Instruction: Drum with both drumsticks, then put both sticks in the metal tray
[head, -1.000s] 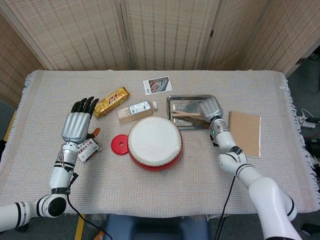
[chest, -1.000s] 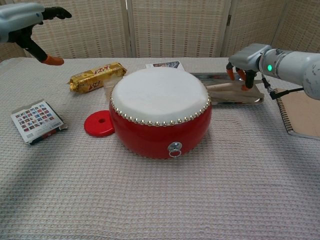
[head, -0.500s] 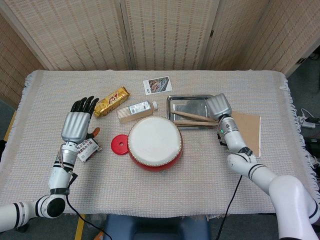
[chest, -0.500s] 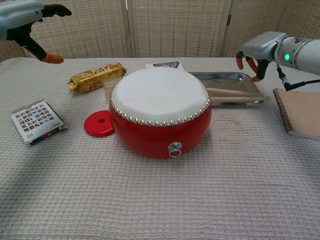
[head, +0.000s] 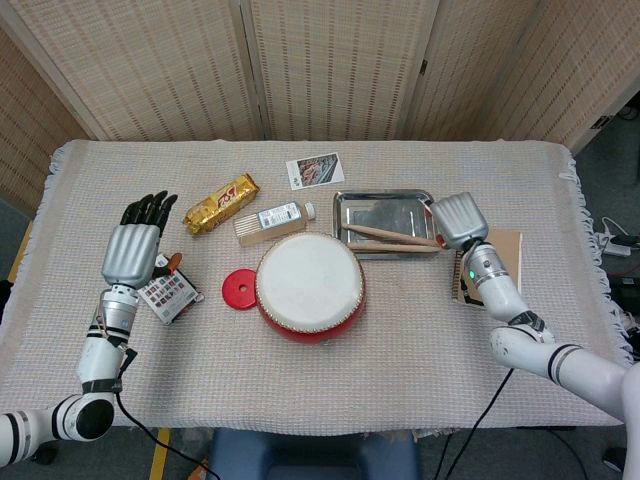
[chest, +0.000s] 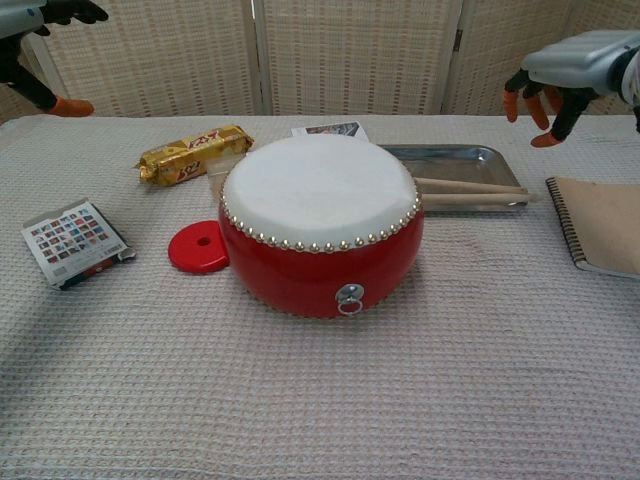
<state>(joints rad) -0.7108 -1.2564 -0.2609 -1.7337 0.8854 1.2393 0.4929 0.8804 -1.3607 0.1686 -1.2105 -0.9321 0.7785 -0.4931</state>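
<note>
The red drum with a white skin stands mid-table. Behind it to the right lies the metal tray, and both wooden drumsticks rest across its front part. My right hand hovers just right of the tray over the notebook's edge, empty, fingers apart and curved downward. My left hand is raised at the far left above the small card pack, fingers extended, holding nothing.
A brown spiral notebook lies right of the tray. A red disc, a patterned card pack, a gold snack bar, a clear bottle with a white label and a photo card lie left and behind the drum.
My right hand has lifted off the tray and drawn back to the right, leaving the drumsticks lying in it. My left hand has shifted left and away from the drum.
</note>
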